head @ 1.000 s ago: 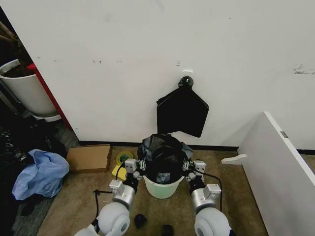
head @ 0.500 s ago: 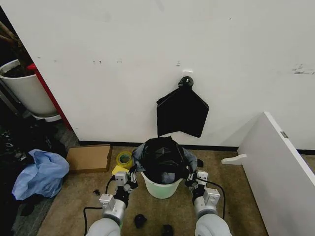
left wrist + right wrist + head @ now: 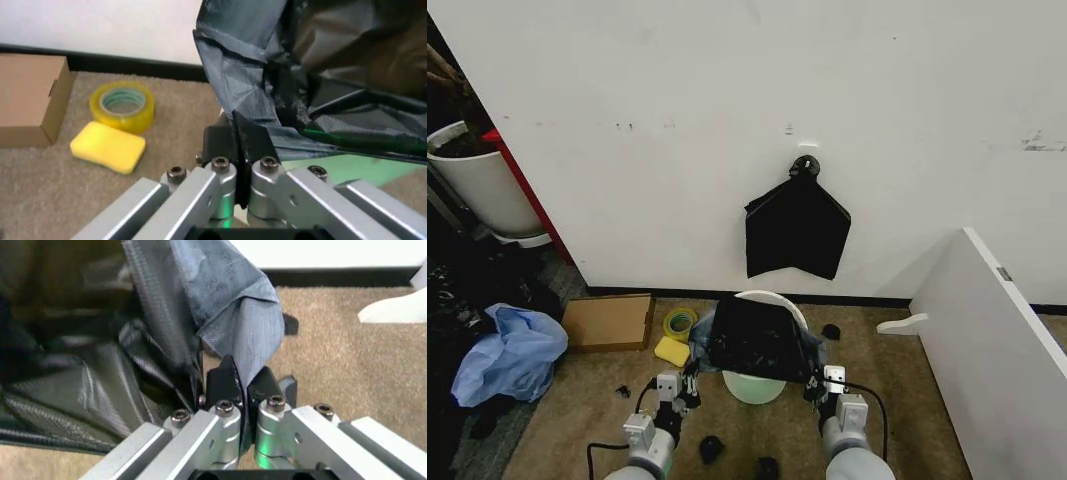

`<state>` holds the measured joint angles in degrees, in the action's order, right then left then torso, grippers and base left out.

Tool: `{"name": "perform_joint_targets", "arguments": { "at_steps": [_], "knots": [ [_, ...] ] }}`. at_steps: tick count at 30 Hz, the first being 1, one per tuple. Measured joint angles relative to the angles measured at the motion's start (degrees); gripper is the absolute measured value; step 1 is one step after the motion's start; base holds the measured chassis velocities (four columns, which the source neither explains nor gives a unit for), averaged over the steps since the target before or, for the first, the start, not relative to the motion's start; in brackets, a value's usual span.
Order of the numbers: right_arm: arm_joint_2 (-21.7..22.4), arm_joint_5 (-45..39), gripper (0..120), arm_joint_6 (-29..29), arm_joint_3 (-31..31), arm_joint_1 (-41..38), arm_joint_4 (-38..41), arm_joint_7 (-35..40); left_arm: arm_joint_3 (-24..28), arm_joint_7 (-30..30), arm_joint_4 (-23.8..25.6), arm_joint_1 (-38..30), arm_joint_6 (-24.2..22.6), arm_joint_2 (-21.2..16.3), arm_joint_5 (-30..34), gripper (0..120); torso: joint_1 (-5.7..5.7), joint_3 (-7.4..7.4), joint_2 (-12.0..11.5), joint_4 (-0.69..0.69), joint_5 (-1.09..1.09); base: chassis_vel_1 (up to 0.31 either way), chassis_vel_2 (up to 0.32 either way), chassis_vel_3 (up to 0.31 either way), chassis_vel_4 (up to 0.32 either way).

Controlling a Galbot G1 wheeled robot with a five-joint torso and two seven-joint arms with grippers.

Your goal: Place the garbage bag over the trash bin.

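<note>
Fingers of the left gripper (image 3: 689, 385) and right gripper (image 3: 815, 385) pinch the bag (image 3: 757, 338), draped over the round cream bin (image 3: 755, 385). Left wrist: closed fingers (image 3: 230, 142) clamp wrinkled glossy plastic. Right wrist: fingers (image 3: 230, 382) likewise clamped on bag.

text: none legible | labels: none | brands: none | numbers: none | signs: none

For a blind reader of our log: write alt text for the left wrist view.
The left gripper, fingers shut, pinches an edge of the thin, wrinkly black plastic garbage bag, stretched above the cream-white plastic trash bin. On the tan carpet beside it lie a yellow sponge, a yellow tape roll and a brown cardboard box.
</note>
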<state>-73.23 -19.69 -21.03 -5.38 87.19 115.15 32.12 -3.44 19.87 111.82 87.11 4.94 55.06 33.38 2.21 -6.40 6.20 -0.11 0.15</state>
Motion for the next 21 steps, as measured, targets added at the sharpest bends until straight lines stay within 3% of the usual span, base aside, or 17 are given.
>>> {"name": "perform_joint_targets", "arguments": {
  "at_steps": [9,13,21],
  "knots": [
    [-0.05,0.15,0,-0.56,0.33,-2.4,-3.93,-0.38,0.79,-0.21,-2.38,-2.2,-1.34,-0.58,-0.56,0,0.0,0.0,0.0,0.0,0.0,0.0,0.0,0.0,0.0],
    [-0.34,0.03,0,-0.2,-0.05,-4.74,-8.16,-1.01,2.17,0.43,-6.23,-6.82,-2.91,0.45,-0.57,0,0.0,0.0,0.0,0.0,-0.01,0.0,0.0,0.0,0.0],
    [-2.09,1.17,0,1.76,-0.18,-6.08,-11.27,-1.26,3.5,1.23,-9.67,-9.77,-3.6,1.66,-0.59,0,0.0,0.0,0.0,0.0,0.0,0.0,0.0,0.0,0.0]
  ]
}}
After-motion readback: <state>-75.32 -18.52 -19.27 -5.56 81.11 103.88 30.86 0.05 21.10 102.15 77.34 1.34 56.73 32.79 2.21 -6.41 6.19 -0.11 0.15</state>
